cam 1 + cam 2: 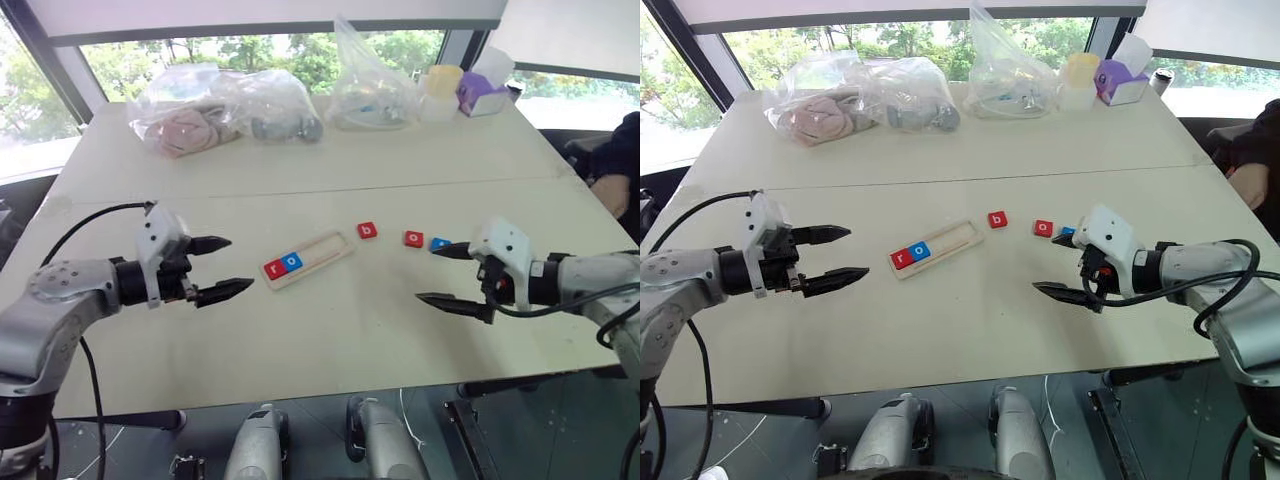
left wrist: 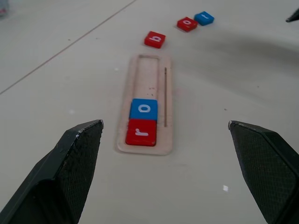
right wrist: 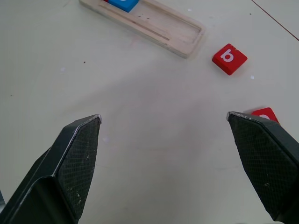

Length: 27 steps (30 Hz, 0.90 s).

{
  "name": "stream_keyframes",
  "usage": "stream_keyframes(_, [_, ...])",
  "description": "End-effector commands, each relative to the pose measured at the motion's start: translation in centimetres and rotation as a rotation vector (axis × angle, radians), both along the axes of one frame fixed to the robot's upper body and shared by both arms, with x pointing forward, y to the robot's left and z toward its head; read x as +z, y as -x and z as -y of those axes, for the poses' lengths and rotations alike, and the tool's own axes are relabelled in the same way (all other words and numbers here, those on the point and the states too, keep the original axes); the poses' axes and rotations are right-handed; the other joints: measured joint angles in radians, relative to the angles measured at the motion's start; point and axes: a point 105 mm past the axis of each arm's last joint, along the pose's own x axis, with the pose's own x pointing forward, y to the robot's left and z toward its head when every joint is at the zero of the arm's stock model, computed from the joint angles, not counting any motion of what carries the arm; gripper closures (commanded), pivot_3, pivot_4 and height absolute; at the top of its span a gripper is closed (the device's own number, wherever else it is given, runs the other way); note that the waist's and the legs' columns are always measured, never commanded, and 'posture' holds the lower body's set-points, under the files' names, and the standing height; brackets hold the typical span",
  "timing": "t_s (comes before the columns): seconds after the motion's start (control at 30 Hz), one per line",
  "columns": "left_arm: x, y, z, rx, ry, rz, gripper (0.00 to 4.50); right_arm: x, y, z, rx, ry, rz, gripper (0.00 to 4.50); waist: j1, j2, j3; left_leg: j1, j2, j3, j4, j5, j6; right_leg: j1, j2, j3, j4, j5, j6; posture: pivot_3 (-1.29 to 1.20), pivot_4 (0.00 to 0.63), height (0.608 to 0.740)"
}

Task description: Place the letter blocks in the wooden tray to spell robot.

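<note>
Both grippers, left gripper [image 1: 214, 268] and right gripper [image 1: 446, 275], hover wide and empty either side of the wooden tray [image 1: 325, 254], which holds r [image 1: 273, 267] and o [image 1: 291, 261]. Beyond its empty end lie b [image 1: 367, 230], o [image 1: 413, 238], and a blue tile [image 1: 440, 244]; grabbing the second o before b would misspell the word.

Clutter along the far edge of the counter [image 1: 330, 330]

The pale counter has a seam running across it from about 9 o'clock to 3 o'clock. At 11 o'clock lies a clear plastic bag [image 1: 185, 122] with pinkish soft things inside; just beside it, toward 12 o'clock, a second clear bag [image 1: 278, 108] holds something grey. At 12 o'clock a taller crumpled clear bag [image 1: 365, 85] stands upright. Toward 1 o'clock sit a pale yellow-lidded tub [image 1: 441, 90] and a purple tissue box [image 1: 482, 96] with white tissue rising from it. Behind them, windows [image 1: 250, 50] show green trees. A person's dark sleeve [image 1: 617, 160] shows at 3 o'clock.
</note>
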Motion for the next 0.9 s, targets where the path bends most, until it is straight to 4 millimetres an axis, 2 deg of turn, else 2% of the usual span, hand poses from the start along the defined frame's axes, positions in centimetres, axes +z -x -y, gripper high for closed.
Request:
stream_keyframes(0.03, [0.8,0.0,-0.1,-0.018,-0.029,0.041,0.0,0.9,-0.2,-0.2,0.021,0.007,0.042,0.06,0.001,0.0,0.0,0.0,0.0,0.0,0.0,0.0,0.0,0.0,0.0,0.0,0.0,0.0,0.0,0.0,0.15,0.74])
stream_keyframes(0.57, [0.6,-0.1,0.7,-0.041,-0.054,0.073,0.0,0.7,-0.3,-0.5,0.018,0.013,0.055,0.06,0.001,0.0,0.0,0.0,0.0,0.001,0.0,0.0,0.0,0.0,0.0,0.0,0.001,0.0,0.0,0.0,0.15,0.74])
stream_keyframes(0.9, [-2.3,-1.9,2.3,-0.056,-0.093,0.12,0.0,0.4,-0.3,-1.0,0.01,0.009,0.064,0.06,0.004,0.0,0.0,0.0,0.0,0.001,0.0,0.0,0.0,0.0,0.0,0.0,0.001,0.0,0.0,0.0,0.15,0.74])
